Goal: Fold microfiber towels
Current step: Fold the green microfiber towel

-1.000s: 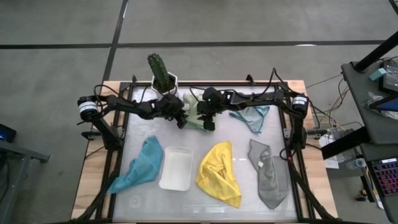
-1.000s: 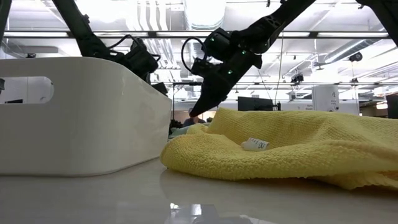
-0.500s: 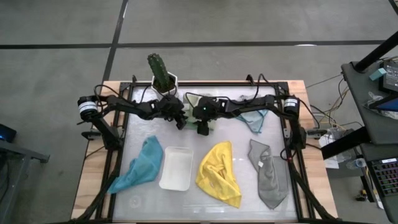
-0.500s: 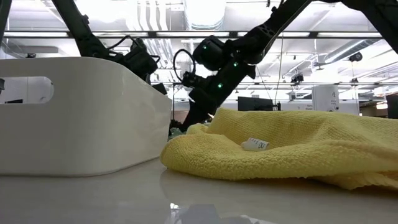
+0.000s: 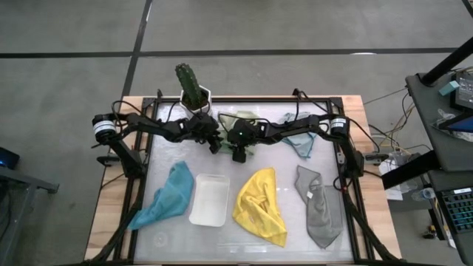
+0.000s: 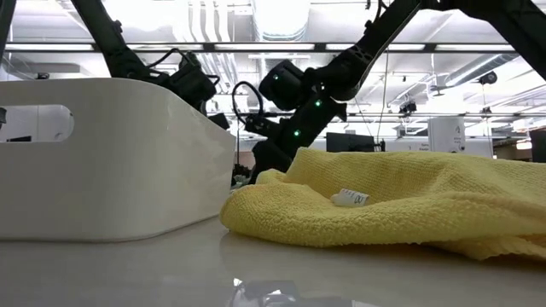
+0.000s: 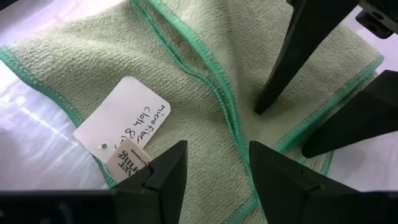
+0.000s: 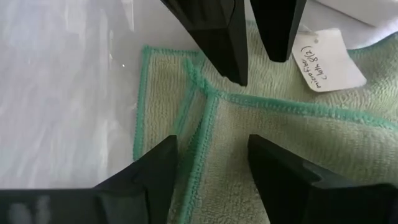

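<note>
Green towel (image 7: 205,93) under parted fingers (image 7: 168,171)

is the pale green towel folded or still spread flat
Folded, at least partly: in both wrist views the green towel shows one hemmed layer lying over another, edges overlapping. How many folds, cannot tell.

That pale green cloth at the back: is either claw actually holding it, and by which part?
Neither. The left gripper and right gripper both stand open over the pale green towel, with nothing pinched between their fingers.
</note>
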Controlling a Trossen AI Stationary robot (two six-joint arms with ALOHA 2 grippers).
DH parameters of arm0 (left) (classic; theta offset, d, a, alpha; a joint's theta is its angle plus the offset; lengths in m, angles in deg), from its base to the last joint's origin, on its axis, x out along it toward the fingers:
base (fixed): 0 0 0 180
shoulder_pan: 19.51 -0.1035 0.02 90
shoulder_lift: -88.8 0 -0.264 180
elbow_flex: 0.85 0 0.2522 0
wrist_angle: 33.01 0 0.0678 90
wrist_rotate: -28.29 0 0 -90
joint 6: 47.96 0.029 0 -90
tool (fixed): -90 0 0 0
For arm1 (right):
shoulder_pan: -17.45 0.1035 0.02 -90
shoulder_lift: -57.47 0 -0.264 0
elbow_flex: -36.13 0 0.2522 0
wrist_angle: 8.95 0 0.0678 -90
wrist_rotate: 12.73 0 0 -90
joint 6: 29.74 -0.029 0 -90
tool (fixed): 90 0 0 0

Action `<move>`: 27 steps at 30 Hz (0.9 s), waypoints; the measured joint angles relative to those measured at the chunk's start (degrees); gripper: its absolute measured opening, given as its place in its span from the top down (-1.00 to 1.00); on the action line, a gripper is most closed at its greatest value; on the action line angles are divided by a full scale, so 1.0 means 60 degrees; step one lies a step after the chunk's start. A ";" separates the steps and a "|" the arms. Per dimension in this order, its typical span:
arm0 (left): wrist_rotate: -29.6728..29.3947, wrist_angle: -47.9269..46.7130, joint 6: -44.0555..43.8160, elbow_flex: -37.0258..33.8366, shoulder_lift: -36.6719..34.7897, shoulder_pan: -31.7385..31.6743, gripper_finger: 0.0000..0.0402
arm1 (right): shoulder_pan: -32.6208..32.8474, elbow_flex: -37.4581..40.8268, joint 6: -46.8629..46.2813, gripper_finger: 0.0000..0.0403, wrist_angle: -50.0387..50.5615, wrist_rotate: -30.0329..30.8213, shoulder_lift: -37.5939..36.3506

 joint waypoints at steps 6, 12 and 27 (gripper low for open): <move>-0.0033 0.0025 0.0032 0.0017 0.0000 0.0000 0.22 | -0.0004 0.0000 0.0157 0.30 -0.0004 0.0011 0.0000; -0.0033 0.0232 0.0164 0.0013 0.0000 0.0000 0.22 | -0.0004 0.0000 0.0353 0.65 0.0076 0.0025 0.0000; 0.0415 -0.1671 0.0957 0.0028 -0.0142 -0.0003 0.22 | -0.0004 -0.0097 0.0038 0.63 0.0000 -0.0040 0.0000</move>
